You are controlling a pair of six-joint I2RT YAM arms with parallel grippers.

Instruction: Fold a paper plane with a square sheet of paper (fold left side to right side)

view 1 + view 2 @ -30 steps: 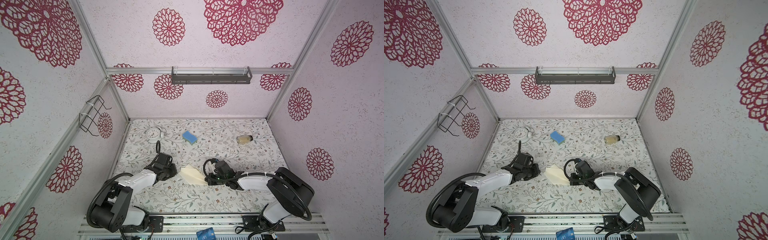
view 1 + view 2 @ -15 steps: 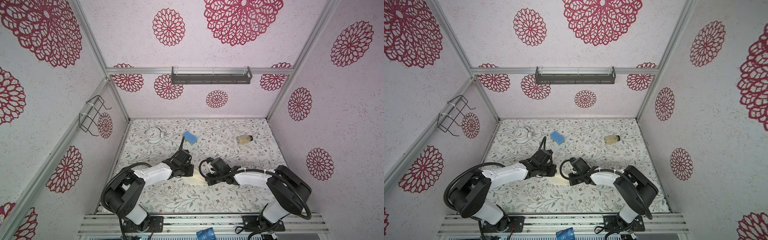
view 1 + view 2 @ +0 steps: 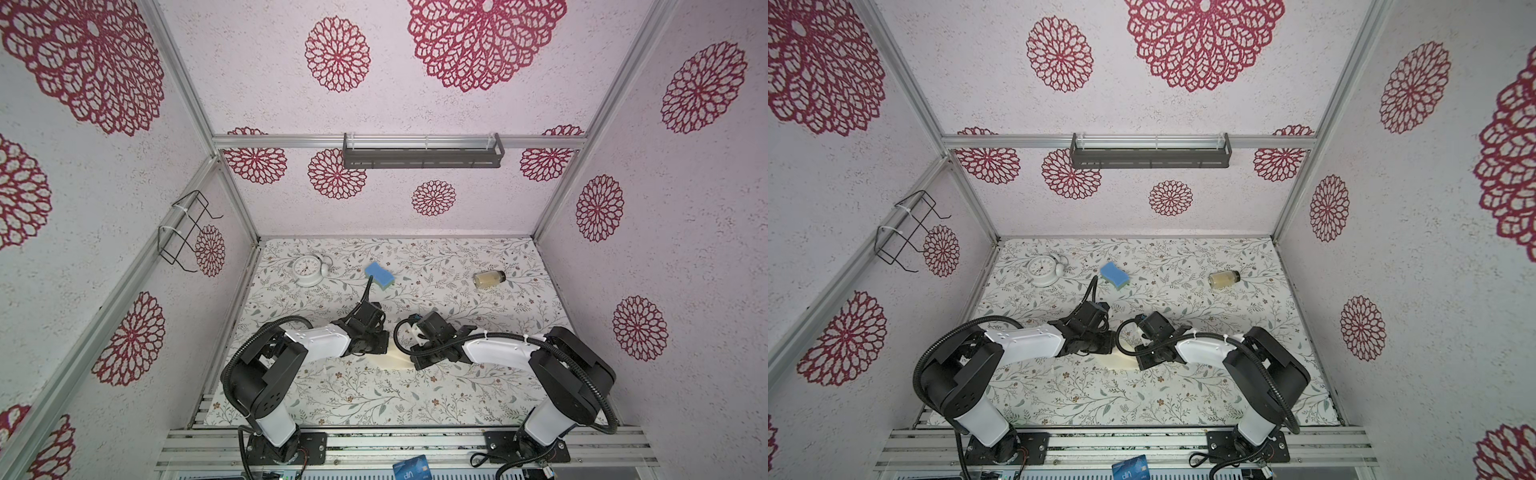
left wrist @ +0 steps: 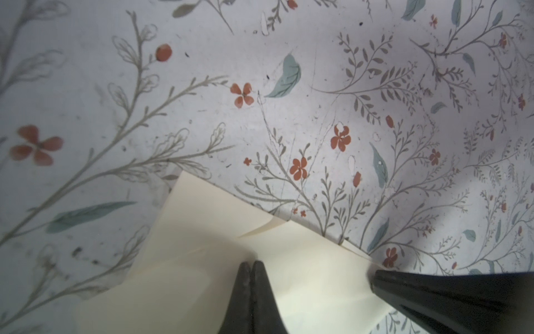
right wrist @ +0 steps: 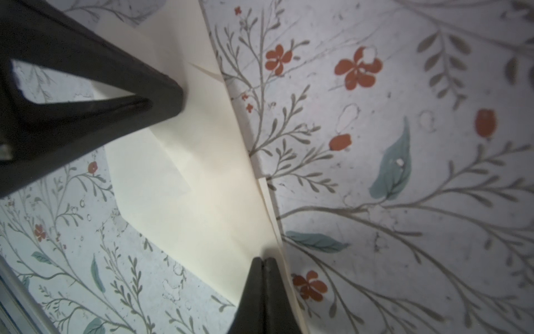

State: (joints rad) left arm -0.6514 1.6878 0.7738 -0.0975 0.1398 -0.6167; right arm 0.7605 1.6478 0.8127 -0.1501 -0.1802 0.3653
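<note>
Both the left end effector and the right end effector, jaws pressed together and pinching nothing, bear tip-down on the folded paper sheet midway along the table's front half, evidently to flatten its creases.

Only one legible mark: "VIP", seemingly upside down, in white on a blue card, well apart from the right tool, back past that arm's base. Smaller print beside it too fine to read. Numerals around the white clock face, far beyond the left tool, too small to make out.
</note>
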